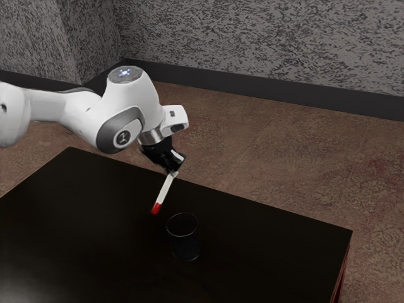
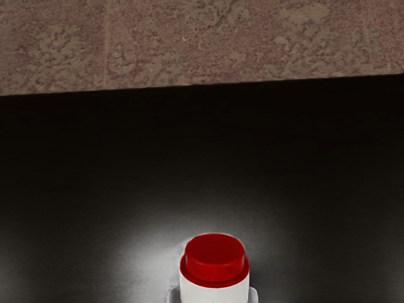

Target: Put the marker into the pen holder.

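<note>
My black gripper (image 1: 173, 169) is shut on the upper end of the marker, above the table. The white marker (image 1: 165, 189) hangs tilted, its red end lowest, toward the exterior view's left. In the wrist view the red end of the marker (image 2: 215, 259) points away from the hand, with its white body behind it. The dark, see-through pen holder (image 1: 184, 237) stands upright on the table, below the hand and toward the exterior view's right. Marker and holder are apart.
The black table (image 1: 101, 214) has its far edge just behind the hand in the exterior view. Beyond that edge lies the brown floor (image 1: 265, 145), with a speckled grey wall (image 1: 265, 44) at the back.
</note>
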Action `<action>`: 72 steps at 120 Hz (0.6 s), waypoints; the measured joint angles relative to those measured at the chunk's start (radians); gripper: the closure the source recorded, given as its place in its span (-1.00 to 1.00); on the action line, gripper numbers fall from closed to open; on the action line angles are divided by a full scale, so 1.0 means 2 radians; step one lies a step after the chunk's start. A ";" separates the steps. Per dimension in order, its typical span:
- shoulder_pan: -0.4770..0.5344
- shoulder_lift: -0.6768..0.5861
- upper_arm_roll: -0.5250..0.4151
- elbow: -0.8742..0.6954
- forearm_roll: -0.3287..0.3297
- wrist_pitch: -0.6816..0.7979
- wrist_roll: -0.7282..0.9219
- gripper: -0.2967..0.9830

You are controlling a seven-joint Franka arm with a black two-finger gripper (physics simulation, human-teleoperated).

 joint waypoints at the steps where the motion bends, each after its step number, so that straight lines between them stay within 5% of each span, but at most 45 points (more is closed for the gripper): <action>1: 0.000 0.001 -0.002 0.002 0.000 0.000 0.000 0.69; 72: -0.039 0.039 -0.018 0.031 -0.010 0.016 -0.014 0.69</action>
